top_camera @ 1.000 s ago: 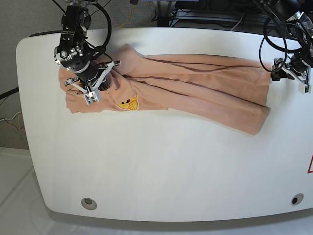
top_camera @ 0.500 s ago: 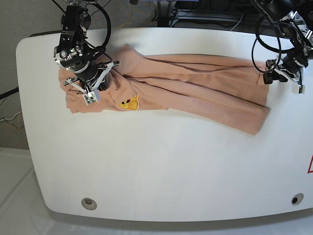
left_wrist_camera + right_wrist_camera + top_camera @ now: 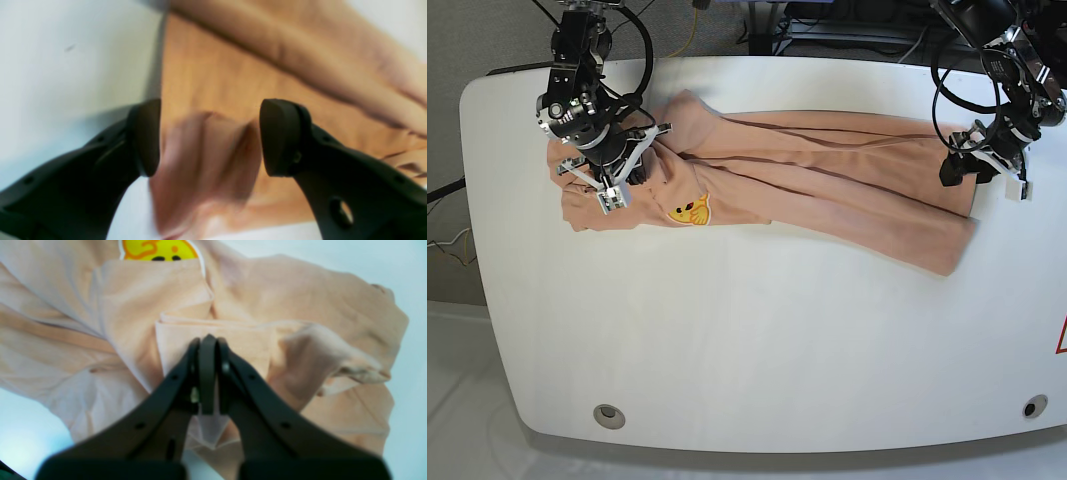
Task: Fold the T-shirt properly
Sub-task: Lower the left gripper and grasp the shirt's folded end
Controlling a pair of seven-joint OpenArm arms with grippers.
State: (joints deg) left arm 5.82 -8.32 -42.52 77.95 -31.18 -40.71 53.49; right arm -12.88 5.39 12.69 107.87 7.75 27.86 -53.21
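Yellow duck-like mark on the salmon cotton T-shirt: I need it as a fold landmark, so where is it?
In the base view, the yellow mark lies at the T-shirt's left end, just right of the right gripper.

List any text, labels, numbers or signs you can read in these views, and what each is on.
No readable words or numbers anywhere.
T-shirt: only a yellow cartoon patch, a picture without lettering.
Table: a red-edged sign cut off at the right edge in the base view, its content unreadable.
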